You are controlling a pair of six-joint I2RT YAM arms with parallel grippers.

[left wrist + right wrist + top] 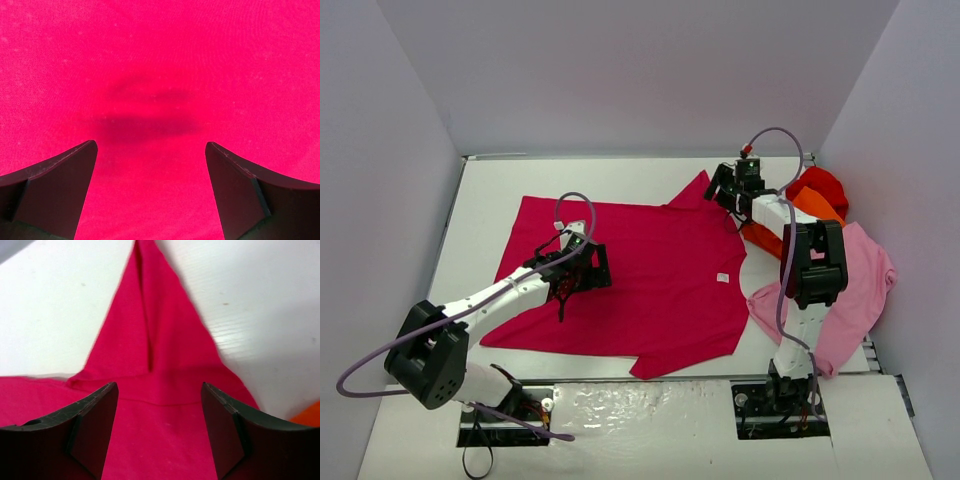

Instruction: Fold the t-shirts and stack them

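dark fingers of the right claw fill the bottom of the right wrist view, standing apart with nothing clamped between them. just past the tips lies the far sleeve of the raspberry-red cloth t-shirt. sleeve is a pointed wedge with its long axis running straight away from the claw, tip furthest off, a soft crease down its middle, white counter on both sides. from above, the shirt is spread flat mid-counter, long axis left to right, small white neck tag toward the right, hem toward the left, one sleeve at the far edge and one at the near edge. left claw hangs over the shirt body left of centre, jaws wide apart, only flat red cloth and its own shadow below; cannot tell if the tips touch the fabric. orange t-shirt, bright red t-shirt and pale pink t-shirt sit heaped at the right side, unfolded, behind and beside the right arm. judgement: early in the first fold. far sleeve is the right arm's job, being much the nearer; it would need to drop, pinch near the tip, and draw back along the sleeve axis toward the body.
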